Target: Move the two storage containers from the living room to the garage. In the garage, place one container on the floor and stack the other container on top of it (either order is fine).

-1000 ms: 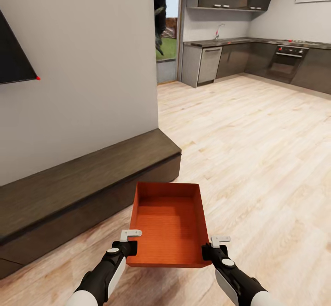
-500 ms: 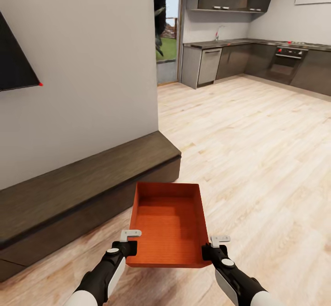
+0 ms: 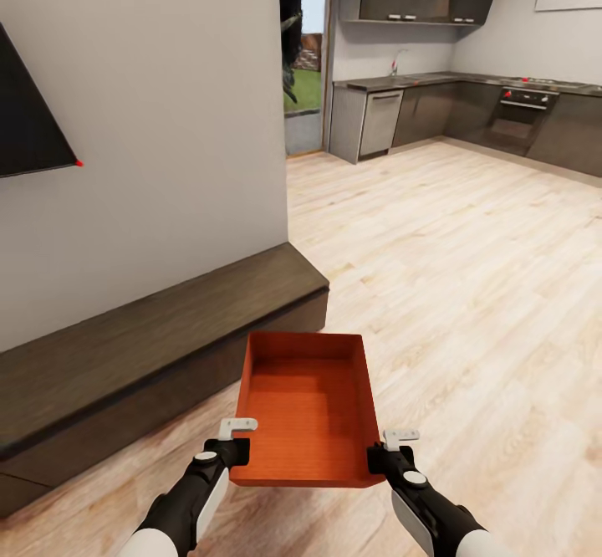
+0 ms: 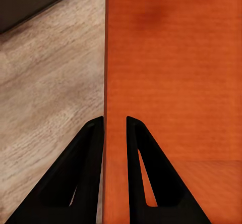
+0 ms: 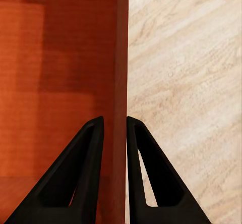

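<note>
Carrying an orange-red rectangular shallow storage container with no lid, the robot holds it out in front of its trunk, above the light wood-plank floor of the living room. The left gripper clamps the container's left wall near the close corner; in the left wrist view its two black fingers stand one on each side of that thin wall. The right gripper clamps the right wall in the same way, its black fingers straddling the wall edge. The container's finely ribbed bottom faces up and holds nothing. Left of the container runs a long low dark-wood bench against a white wall, with the corner of a black wall television above it. A kitchen with dark cabinets lies beyond.
</note>
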### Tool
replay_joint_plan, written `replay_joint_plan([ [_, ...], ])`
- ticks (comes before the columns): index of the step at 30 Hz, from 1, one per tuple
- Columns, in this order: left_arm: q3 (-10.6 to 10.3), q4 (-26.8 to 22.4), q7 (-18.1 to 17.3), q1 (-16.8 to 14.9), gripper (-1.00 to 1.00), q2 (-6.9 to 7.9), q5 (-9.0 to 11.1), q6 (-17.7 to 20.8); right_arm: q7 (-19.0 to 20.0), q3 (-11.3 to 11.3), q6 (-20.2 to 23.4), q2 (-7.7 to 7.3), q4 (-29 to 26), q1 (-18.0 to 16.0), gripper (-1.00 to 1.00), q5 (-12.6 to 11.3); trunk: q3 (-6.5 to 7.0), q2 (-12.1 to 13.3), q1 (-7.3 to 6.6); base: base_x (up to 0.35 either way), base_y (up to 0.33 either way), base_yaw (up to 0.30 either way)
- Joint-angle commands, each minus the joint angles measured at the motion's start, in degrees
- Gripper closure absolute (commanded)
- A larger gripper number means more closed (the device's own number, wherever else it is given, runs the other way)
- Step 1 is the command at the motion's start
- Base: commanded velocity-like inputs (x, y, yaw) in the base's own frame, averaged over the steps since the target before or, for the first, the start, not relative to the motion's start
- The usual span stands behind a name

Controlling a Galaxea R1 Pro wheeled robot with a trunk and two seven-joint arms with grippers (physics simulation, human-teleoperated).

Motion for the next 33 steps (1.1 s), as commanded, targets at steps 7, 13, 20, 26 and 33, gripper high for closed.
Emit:
replay_joint_plan([
  [7,-0.1,0.1,-2.4,0.0,1.0,0.09,0.9,0.3,0.6,1.3,-2.3,-0.99,-0.2,0.0,1.0,-0.2,1.22,2.8,-1.55,0.0,0.0,0.0],
  [13,-0.1,0.0,-2.4,0.0,1.0,0.03,0.9,0.3,0.6,1.3,-2.3,-1.01,-0.2,0.0,1.0,-0.2,2.29,5.2,-2.87,0.0,0.0,0.0],
  [20,-0.1,0.0,-2.3,0.0,1.0,-0.23,0.9,0.3,0.7,1.3,-2.3,-1.06,-0.2,0.0,1.0,-0.1,3.55,8.0,-4.4,0.0,0.0,0.0],
  [26,-0.1,0.0,-2.3,0.0,1.0,-0.26,0.9,0.3,0.6,1.3,-2.3,-1.08,-0.2,0.0,1.0,-0.1,4.63,10.4,-5.72,0.0,0.0,0.0],
  [33,-0.1,0.0,-2.3,0.0,1.0,-0.34,0.9,0.3,0.6,1.3,-2.2,-1.08,-0.2,0.0,1.0,-0.1,5.88,13.2,-7.26,0.0,0.0,0.0],
])
